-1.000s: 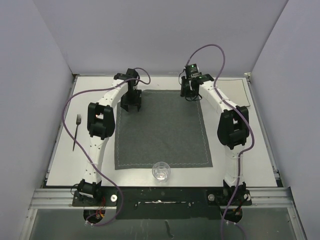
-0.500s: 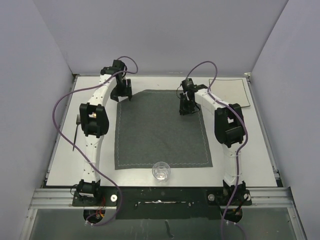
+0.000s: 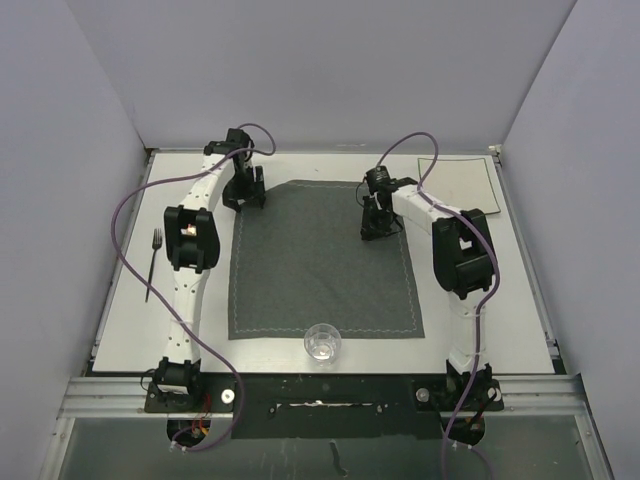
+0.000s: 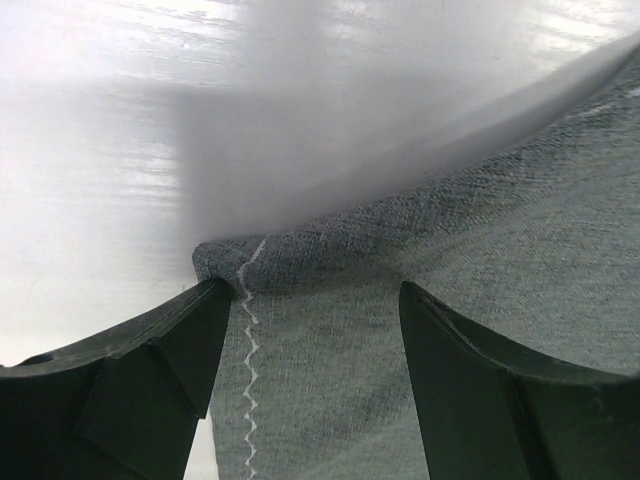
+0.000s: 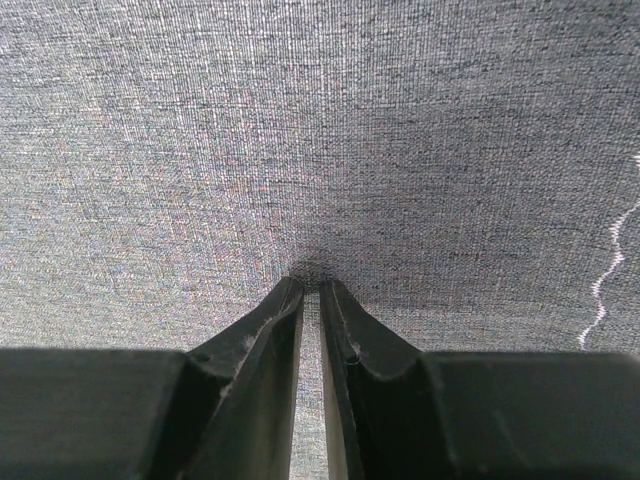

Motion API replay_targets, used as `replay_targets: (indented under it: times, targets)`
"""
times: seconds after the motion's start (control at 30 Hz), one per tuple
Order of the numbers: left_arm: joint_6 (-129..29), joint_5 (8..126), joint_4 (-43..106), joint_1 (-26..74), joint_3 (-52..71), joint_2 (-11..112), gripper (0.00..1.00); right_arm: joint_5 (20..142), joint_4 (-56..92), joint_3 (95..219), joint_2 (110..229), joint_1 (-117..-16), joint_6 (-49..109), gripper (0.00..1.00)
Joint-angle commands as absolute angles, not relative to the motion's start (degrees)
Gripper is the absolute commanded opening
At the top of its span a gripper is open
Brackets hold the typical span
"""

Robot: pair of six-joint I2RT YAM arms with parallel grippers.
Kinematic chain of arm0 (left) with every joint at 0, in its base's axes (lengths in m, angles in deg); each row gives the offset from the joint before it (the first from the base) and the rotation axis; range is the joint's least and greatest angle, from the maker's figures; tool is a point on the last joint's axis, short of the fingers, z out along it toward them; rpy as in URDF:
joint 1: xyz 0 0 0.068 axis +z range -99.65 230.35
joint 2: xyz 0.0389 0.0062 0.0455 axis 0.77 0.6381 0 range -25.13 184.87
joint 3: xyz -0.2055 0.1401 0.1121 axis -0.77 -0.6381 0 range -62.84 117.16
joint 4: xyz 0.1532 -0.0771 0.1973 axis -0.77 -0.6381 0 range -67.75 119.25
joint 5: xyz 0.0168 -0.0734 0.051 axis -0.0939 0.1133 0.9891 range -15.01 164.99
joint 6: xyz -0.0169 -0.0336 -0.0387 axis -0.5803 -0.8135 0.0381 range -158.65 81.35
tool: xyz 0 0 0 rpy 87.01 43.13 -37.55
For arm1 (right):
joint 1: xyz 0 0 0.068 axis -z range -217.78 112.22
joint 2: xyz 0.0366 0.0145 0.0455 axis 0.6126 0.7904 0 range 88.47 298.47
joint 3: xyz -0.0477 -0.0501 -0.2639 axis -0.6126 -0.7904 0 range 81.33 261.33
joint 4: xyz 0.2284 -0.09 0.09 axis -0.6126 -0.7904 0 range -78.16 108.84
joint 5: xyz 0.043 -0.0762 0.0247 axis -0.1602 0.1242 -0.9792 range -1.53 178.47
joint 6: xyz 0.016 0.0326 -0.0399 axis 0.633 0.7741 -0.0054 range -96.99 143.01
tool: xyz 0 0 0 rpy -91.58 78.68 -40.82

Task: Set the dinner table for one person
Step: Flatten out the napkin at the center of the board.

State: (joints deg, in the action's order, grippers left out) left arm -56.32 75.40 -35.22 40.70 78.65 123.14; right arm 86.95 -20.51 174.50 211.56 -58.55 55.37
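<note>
The dark grey placemat (image 3: 325,265) lies on the white dinner table (image 3: 125,330). My left gripper (image 3: 245,190) hangs over its far left corner. In the left wrist view that gripper (image 4: 315,300) is open, its jaws straddling the bunched, turned-up corner (image 4: 225,258) without holding it. My right gripper (image 3: 375,225) is down on the mat near its far right side. In the right wrist view its jaws (image 5: 311,285) are almost together, with the placemat (image 5: 320,130) flat under their tips.
A fork (image 3: 152,265) lies on the table left of the mat. A clear glass (image 3: 322,342) stands at the mat's near edge. A white square plate (image 3: 455,180) sits at the far right corner. Walls enclose the table on three sides.
The left arm swung left and back to the mat's far left corner, which now looks pulled in, and its jaws widened. The right gripper came from the far right corner onto the mat and closed.
</note>
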Motion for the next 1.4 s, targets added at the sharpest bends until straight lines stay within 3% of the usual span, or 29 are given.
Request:
replay_targets:
  times: [0.0, 0.2, 0.3, 0.37, 0.47, 0.5, 0.93, 1.37]
  targets:
    - [-56.9, 73.4, -33.4, 41.0, 81.2, 125.4, 0.68, 86.5, -20.9, 173.2, 208.1, -59.8, 56.6, 0.16]
    - [-56.9, 73.3, -33.4, 41.1, 80.7, 125.9, 0.68, 86.4, -21.5, 174.3, 208.7, -60.6, 56.7, 0.16]
    - [-56.9, 73.3, -33.2, 41.0, 79.7, 125.1, 0.63, 86.4, -21.8, 174.6, 208.9, -60.7, 56.6, 0.16]
    - [-56.9, 72.5, -32.8, 40.9, 78.7, 124.2, 0.46, 86.5, -21.9, 174.5, 208.8, -60.6, 56.6, 0.16]
    - [-57.2, 71.6, -32.7, 40.7, 77.2, 123.0, 0.04, 86.4, -22.0, 174.7, 209.0, -60.6, 56.8, 0.16]
    - [-56.9, 71.7, -32.8, 40.4, 76.9, 122.7, 0.0, 86.4, -22.0, 174.8, 208.9, -60.7, 56.8, 0.16]
    - [-50.7, 87.1, -31.7, 29.5, 69.8, 115.6, 0.0, 86.2, -24.4, 179.1, 210.2, -61.3, 56.7, 0.15]
    - [-56.0, 104.4, -30.7, 21.6, 64.0, 109.8, 0.0, 85.4, -27.0, 182.7, 211.7, -61.3, 55.6, 0.15]
